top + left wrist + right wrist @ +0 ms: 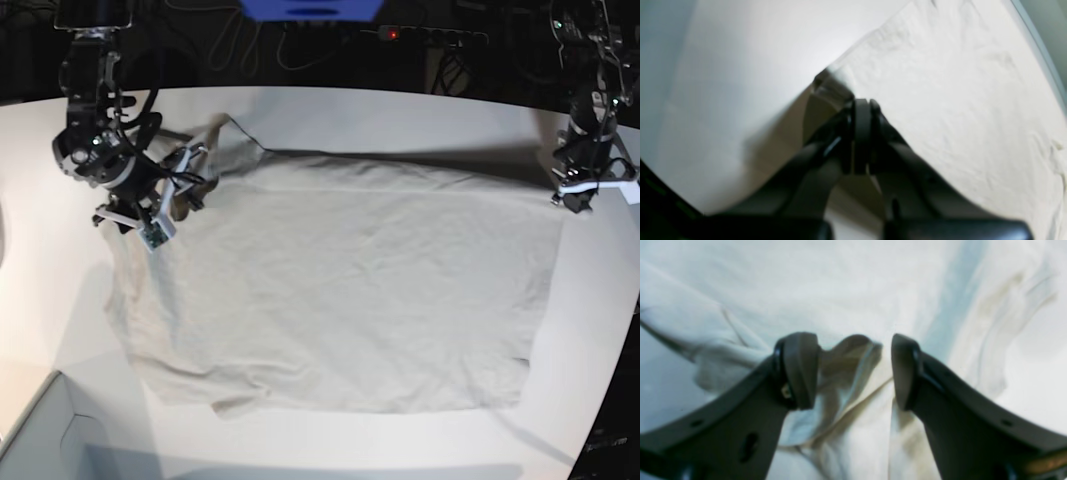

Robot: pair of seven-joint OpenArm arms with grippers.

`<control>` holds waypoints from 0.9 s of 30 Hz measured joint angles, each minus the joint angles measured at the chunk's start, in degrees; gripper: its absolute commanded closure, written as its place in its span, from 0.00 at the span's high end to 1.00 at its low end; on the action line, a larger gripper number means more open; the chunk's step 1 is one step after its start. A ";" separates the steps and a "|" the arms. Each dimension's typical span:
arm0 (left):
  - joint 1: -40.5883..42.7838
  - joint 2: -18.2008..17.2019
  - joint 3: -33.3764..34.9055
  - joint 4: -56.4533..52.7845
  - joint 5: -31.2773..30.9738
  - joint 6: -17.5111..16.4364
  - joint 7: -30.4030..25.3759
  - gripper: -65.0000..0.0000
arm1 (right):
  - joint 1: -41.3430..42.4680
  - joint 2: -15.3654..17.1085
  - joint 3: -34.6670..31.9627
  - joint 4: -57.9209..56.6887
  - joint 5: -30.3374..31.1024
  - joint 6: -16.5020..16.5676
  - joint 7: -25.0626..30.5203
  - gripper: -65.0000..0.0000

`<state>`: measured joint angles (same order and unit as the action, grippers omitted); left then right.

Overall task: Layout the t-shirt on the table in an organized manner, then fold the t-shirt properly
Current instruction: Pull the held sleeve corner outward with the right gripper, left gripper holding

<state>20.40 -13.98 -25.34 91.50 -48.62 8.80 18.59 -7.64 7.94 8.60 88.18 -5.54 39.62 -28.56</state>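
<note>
Grey-beige t-shirt corner is being pinched by the clenched left gripper; the released right gripper is being hovered, so one-sided tension risks skewing.

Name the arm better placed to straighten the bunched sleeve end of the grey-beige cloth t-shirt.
Right, probably. The right gripper is open directly over the bunched fold of the grey-beige cloth t-shirt. The left gripper is shut at the opposite corner, seemingly pinching the hem.

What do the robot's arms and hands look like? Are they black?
Mostly, yes. Both arms are black metal with cables looping along them. Each hand has two dark, curved fingers with flat rounded pads: the right hand and the left hand. In the base view, pale white parts sit near each wrist.
</note>
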 measured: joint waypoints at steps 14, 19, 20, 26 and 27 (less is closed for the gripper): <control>0.02 0.02 0.00 0.13 -0.07 0.02 0.02 0.00 | 2.01 1.51 -0.28 -1.95 0.24 0.00 0.24 0.00; 0.02 0.09 0.00 0.55 -0.09 0.02 0.09 0.00 | 1.18 2.14 2.80 3.54 0.07 0.00 0.04 0.00; 0.04 0.04 0.00 0.90 -0.04 0.09 0.31 0.00 | 1.36 2.14 4.28 4.66 0.24 0.00 0.17 0.00; 0.02 -0.11 0.00 3.02 -0.11 0.17 0.02 0.00 | 2.80 1.20 8.76 7.04 0.22 0.00 -0.48 0.00; 0.02 -0.04 0.00 3.04 -0.11 0.17 0.04 0.00 | 3.39 1.22 8.79 6.88 0.22 0.00 -0.26 0.00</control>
<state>20.43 -14.02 -25.34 94.54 -48.73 8.97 18.63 -4.25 9.17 17.39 95.07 -5.32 39.62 -28.82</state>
